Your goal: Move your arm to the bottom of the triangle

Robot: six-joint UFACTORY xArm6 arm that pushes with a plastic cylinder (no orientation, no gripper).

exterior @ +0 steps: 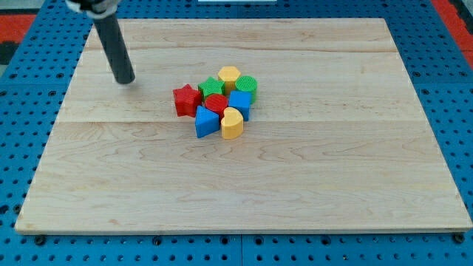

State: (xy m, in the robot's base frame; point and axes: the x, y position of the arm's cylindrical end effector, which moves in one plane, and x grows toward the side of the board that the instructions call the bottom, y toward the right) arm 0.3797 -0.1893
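A blue triangle block lies at the lower left of a tight cluster of blocks near the board's middle. My tip rests on the board at the view's upper left, well to the left of and above the triangle, apart from every block. Around the triangle sit a red star at its upper left, a red cylinder above it and a yellow heart at its right. A green block, a yellow hexagon, a green cylinder and a blue block fill the cluster's top and right.
The blocks lie on a pale wooden board. A blue perforated table surrounds the board on all sides.
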